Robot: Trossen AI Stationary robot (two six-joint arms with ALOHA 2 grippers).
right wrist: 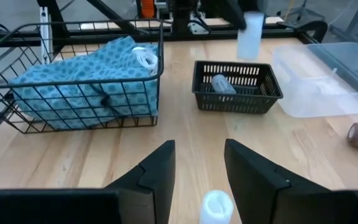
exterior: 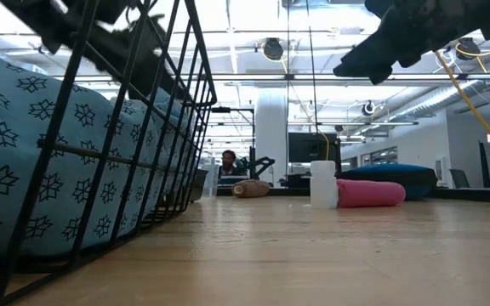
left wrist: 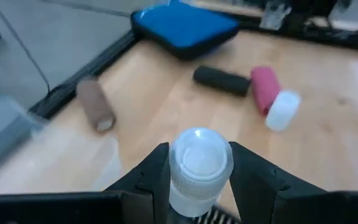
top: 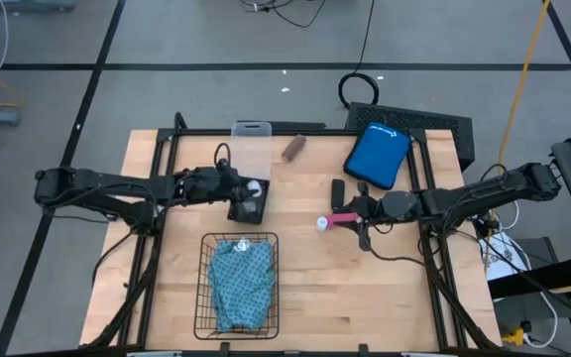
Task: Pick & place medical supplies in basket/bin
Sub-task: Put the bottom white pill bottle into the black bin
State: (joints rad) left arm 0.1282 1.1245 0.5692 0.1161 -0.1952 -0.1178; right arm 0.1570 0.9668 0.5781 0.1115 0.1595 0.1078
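Left gripper (left wrist: 194,171) clamped on a white-capped vial (left wrist: 197,168), held above the small black tray (right wrist: 237,87), beside the clear box (right wrist: 328,78). Right gripper (right wrist: 194,168) fingers spread, nothing between them, hovering over a second vial (top: 321,224) standing against the pink roll (top: 342,218). Teal cloth (top: 242,283) lies in the basket (top: 206,297). Brown roll (top: 292,149) near table's far edge

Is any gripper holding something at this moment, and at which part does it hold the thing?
The left gripper holds a white-capped vial, its fingers clamped on the two sides just below the cap. The right gripper holds nothing.
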